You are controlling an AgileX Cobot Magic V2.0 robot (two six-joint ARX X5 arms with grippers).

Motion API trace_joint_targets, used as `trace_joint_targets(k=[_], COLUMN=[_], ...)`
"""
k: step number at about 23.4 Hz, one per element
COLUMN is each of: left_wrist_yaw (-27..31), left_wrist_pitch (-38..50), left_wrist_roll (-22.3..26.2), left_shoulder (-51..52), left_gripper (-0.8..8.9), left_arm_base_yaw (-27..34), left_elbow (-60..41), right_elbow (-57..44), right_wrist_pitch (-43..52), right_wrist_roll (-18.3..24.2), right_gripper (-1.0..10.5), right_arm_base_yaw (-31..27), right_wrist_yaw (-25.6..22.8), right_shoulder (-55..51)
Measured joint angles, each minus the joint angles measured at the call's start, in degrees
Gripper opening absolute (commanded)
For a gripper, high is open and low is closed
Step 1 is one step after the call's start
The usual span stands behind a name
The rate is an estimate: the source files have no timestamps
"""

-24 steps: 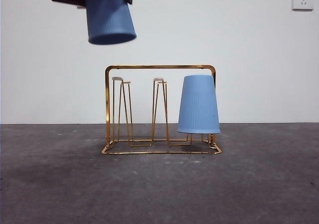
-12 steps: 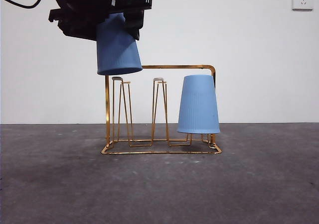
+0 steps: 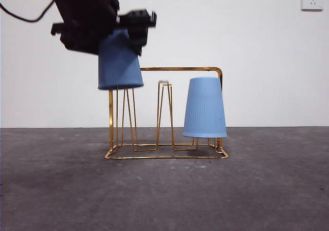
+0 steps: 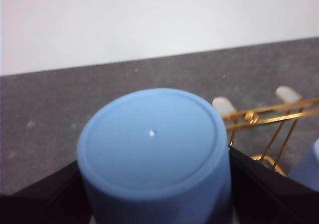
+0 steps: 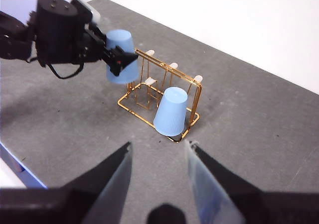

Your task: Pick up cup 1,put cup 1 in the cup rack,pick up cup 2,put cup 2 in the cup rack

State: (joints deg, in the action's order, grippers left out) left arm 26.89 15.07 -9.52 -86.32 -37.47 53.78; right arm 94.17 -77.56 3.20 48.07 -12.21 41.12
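On the grey bench (image 3: 267,190) stands one gold rack (image 3: 180,69), the largest thing there, with an arched frame and upright prongs. Two blue cups are in sight, both mouth down. Cup 1 (image 3: 205,108) sits over the prongs at the rack's right end in the front view, its rim just above the base wires. Cup 2 (image 3: 119,61) is gripped by the left claw (image 3: 110,31), whose two black jaws press its sides; in the left wrist view its flat bottom (image 4: 152,134) fills the middle between the jaws. Cup 2 hangs at the rack's other end, its rim now covering the tips of the end pair of prongs. Half a second ago its rim was just above those tips, and a second ago the cup was high near the top edge, so it has come down and slightly towards the rack. Cup 1 and the rack have not moved. The right claw (image 5: 158,157) waits well apart from the rack, jaws spread and holding nothing.
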Motion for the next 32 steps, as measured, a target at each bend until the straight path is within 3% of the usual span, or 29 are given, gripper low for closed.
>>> trace_joint_targets(k=[23, 24, 25, 27, 28, 32], left_wrist_yaw=[0.02, -0.04, -0.07, -0.17, -0.22, -2.54], left_wrist_pitch=[-3.28, -3.98, -4.94, -6.8, -7.72, -10.16], left_wrist_roll=[-5.03, -5.35, -5.86, -6.69, -6.88, -7.52], left_shoulder=[-9.99, -9.92, -9.75, -9.42, -9.33, -9.09], left_gripper=[0.01, 0.18, 1.23, 4.4, 5.11, 5.14], left_arm_base_yaw=[0.04, 0.13, 0.15, 0.17, 0.17, 0.35], left_elbow=[0.13, 0.28, 0.46, 0.79, 0.98, 1.29], right_elbow=[0.0, 0.0, 0.0, 0.0, 0.0, 0.0], right_wrist_pitch=[0.0, -0.02, -0.02, -0.02, -0.02, 0.0], right_wrist_roll=[0.0, 0.0, -0.02, 0.0, 0.0, 0.0], right_gripper=[1.9, 1.9, 1.9, 1.9, 1.9, 1.9], right_arm_base_yaw=[0.0, 0.0, 0.0, 0.0, 0.0, 0.0], right_wrist_yaw=[0.0, 0.0, 0.0, 0.0, 0.0, 0.0], right_shoulder=[0.0, 0.0, 0.0, 0.0, 0.0, 0.0])
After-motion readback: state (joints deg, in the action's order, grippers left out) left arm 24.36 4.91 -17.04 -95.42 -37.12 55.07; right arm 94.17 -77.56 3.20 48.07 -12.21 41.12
